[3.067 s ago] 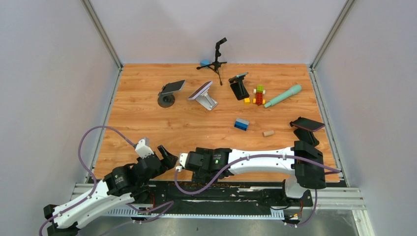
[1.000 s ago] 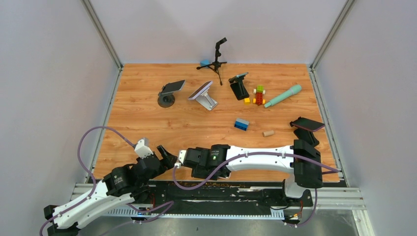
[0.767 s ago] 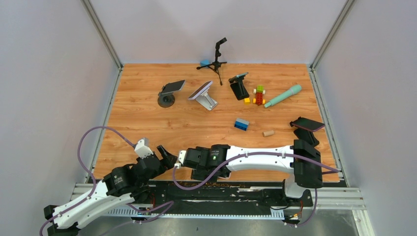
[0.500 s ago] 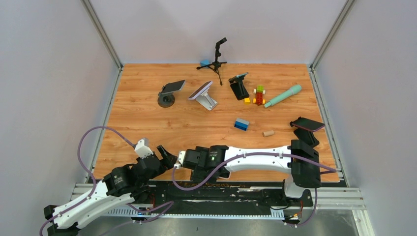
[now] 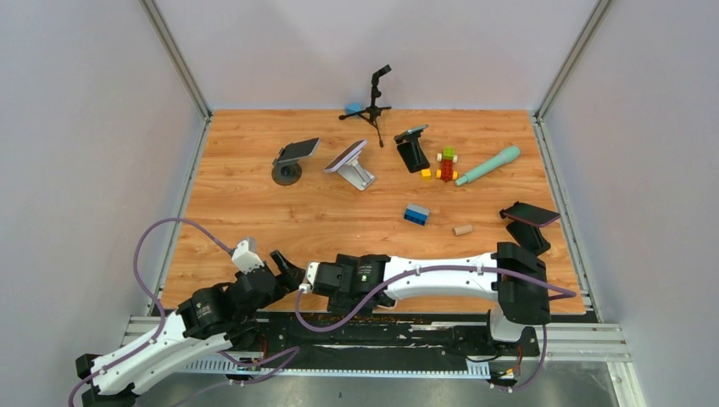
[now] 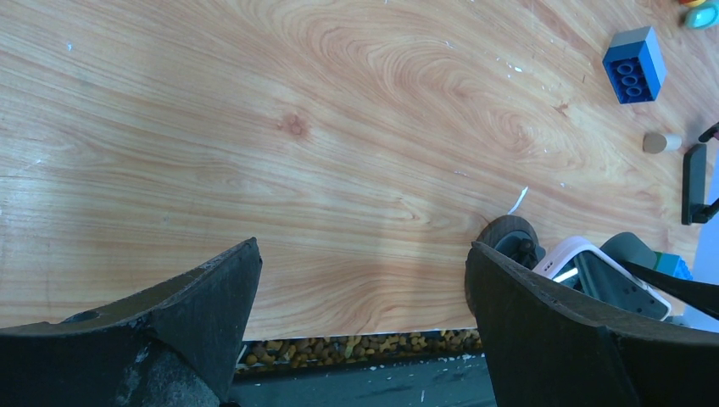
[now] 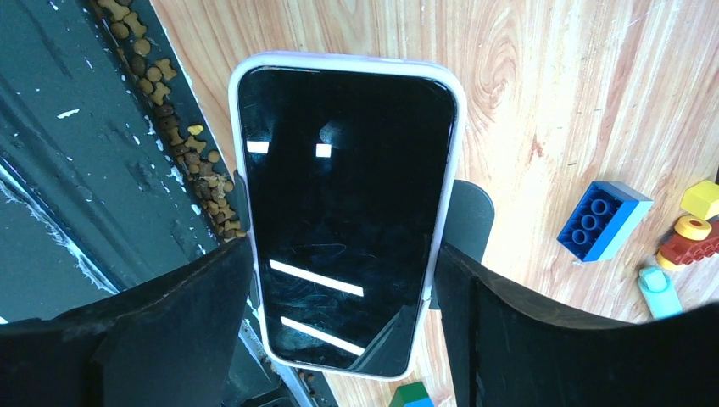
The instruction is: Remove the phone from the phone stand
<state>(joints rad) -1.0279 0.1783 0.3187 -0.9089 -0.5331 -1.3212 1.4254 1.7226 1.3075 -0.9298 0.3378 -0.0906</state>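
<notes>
A phone (image 7: pixel 339 212) with a black screen and a pale pink case sits on a black stand (image 7: pixel 470 212) at the table's near edge. My right gripper (image 7: pixel 341 254) reaches left across the near edge (image 5: pixel 312 281). Its fingers press on both long sides of the phone. The top view hides the phone under that gripper. My left gripper (image 6: pixel 360 280) is open and empty just left of it (image 5: pixel 288 270). In the left wrist view the stand's round base (image 6: pixel 509 235) and the phone (image 6: pixel 585 270) show by the right finger.
Other phones rest on stands at the back left (image 5: pixel 297 153), back middle (image 5: pixel 348 155), back centre (image 5: pixel 413 136) and right edge (image 5: pixel 530 214). A blue brick (image 5: pixel 416 214), a cork (image 5: pixel 462 229), a teal cylinder (image 5: pixel 487 164), toy bricks (image 5: pixel 446 164) and a tripod (image 5: pixel 373 102) lie beyond. Kibble (image 6: pixel 356 346) fills the near-edge gap.
My right arm has shifted slightly left and toward the near edge. The left arm has hardly moved.
</notes>
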